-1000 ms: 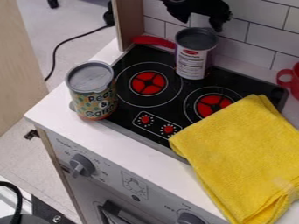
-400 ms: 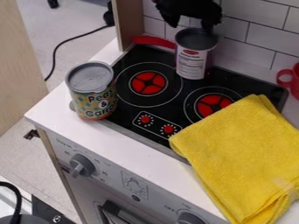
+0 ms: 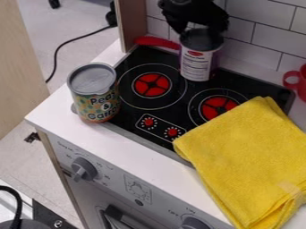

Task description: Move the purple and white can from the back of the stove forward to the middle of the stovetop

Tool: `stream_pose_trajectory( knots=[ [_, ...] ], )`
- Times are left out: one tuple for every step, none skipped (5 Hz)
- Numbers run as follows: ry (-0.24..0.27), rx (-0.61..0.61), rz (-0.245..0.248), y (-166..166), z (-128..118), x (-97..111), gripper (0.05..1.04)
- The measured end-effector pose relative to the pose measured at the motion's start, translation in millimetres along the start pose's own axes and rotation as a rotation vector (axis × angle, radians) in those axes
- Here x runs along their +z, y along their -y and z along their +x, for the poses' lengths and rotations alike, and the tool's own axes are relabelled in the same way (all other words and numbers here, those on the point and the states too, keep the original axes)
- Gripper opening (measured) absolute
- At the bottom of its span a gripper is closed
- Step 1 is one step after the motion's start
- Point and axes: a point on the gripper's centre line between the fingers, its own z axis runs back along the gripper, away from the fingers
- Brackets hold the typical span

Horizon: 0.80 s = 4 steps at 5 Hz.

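the white-labelled can [image 3: 196, 67] stands upright at the back of the black stove top [image 3: 133, 67], near the tiled wall [image 3: 266, 40]. working left to right from my seat, i see a black cord [image 3: 57, 58] curving over the floor, then a grey knob [image 3: 83, 169] on the front panel of the toy kitchen. just above it a patterned can [image 3: 95, 96] with a grey lid stands upright at the stove top's left edge. next come a wooden panel [image 3: 132, 24] and a red handle [image 3: 156, 42] that runs toward the white-labelled can, and below them the left red burner [image 3: 151, 85]. my gripper [image 3: 199, 31] hangs over the white-labelled can, its two fingers set wide, one toward each side of the dark top. i can't tell from here whether either one touches the rim. the right red burner [image 3: 218, 107] lies lower and further right, and a folded yellow cloth [image 3: 248, 156] covers the stove top's front right corner and the white counter beside it. at the right edge i have a red mug [image 3: 302, 85].
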Motion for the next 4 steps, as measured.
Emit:
stream_pose_trajectory(
  knots=[
    [-0.042,0.056,-0.038,-1,-6,1,1.007],
    [-0.123,0.061,-0.018,-4,-16,9,1.007],
    [-0.166,0.067,-0.023,-8,-23,13,1.007],
    [-0.19,0.052,-0.031,-8,-33,22,1.007]
  ],
)
